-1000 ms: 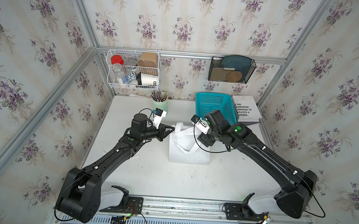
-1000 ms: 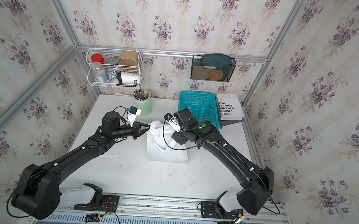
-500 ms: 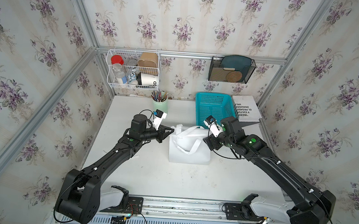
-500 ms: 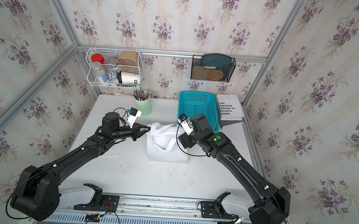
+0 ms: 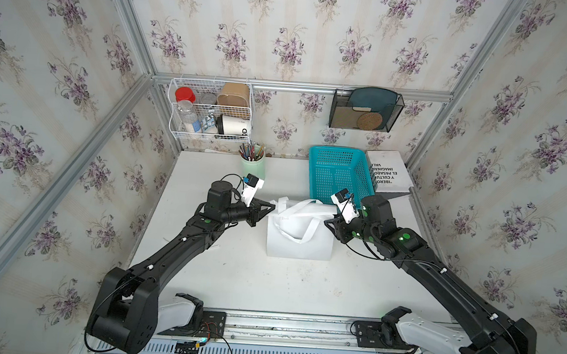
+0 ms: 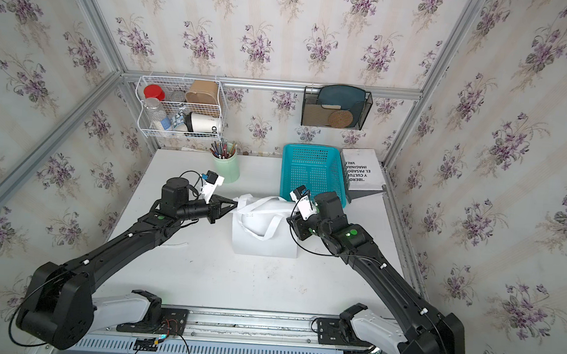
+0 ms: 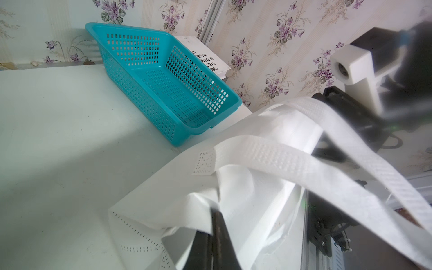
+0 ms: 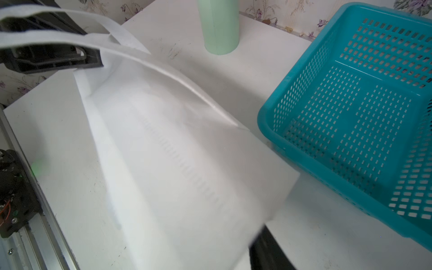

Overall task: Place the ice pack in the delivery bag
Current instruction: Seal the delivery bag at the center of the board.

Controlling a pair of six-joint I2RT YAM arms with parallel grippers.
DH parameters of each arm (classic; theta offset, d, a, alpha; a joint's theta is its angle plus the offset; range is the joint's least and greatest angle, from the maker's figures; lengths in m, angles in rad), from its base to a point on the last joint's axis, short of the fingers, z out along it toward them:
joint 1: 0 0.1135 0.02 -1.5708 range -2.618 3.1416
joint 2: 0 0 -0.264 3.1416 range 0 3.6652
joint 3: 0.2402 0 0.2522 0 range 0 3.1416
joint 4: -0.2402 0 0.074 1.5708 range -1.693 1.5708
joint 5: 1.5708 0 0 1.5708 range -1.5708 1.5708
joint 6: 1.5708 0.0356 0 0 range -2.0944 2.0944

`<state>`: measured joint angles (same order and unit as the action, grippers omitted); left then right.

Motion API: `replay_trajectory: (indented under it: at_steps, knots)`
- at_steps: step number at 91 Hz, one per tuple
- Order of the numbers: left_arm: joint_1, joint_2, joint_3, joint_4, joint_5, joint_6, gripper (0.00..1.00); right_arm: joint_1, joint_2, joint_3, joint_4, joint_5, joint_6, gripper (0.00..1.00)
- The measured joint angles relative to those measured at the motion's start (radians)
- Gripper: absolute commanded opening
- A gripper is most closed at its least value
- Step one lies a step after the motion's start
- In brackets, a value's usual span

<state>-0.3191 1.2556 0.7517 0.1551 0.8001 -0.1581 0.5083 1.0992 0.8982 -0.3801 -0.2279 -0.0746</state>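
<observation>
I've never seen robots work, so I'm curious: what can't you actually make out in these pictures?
- Ice pack: seen in no view; inside of the delivery bag is hidden in both top views by its slumped top and straps.
- Right fingers: right wrist view, covered by the blurred bag and cut by the picture edge; open or shut unclear.

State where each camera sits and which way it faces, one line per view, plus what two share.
Top views: high above the front rail, looking down on the table; left arm and right arm show, flanking the delivery bag.
Left wrist: on the left arm, facing across the bag to the basket; left tool pinching the bag's rim.
Right wrist: on the right arm, facing over the bag toward the pen cup; one dark fingertip shows.
Shared: both wrist views show bag, basket.
</observation>
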Motion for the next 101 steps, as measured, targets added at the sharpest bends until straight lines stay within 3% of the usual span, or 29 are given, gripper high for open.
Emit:
replay_trajectory:
  at_steps: [11,29,45,54,59,80,101]
  knots:
    - [0.000,0.002,0.006,-0.017,0.002,0.024,0.00,-0.044,-0.006,-0.024,0.037,-0.060,0.023,0.26]
    - [0.000,0.010,0.012,-0.038,0.012,0.079,0.00,-0.093,0.021,-0.041,0.086,-0.098,0.049,0.29]
    - [0.000,0.021,0.019,-0.048,0.017,0.119,0.00,-0.103,0.028,-0.031,0.087,-0.105,0.071,0.50]
    - [0.000,0.027,0.017,-0.038,0.017,0.130,0.00,-0.103,0.012,0.007,0.051,-0.102,0.064,0.69]
    - [-0.001,0.028,0.013,-0.026,0.017,0.131,0.00,-0.103,-0.008,0.034,0.023,-0.096,0.046,0.75]
    - [-0.003,0.023,-0.015,0.016,0.017,0.149,0.00,-0.103,-0.069,0.164,-0.079,-0.080,0.015,0.79]
    - [-0.004,0.019,-0.026,0.031,0.024,0.189,0.00,-0.090,0.080,0.312,-0.096,-0.158,0.006,0.81]
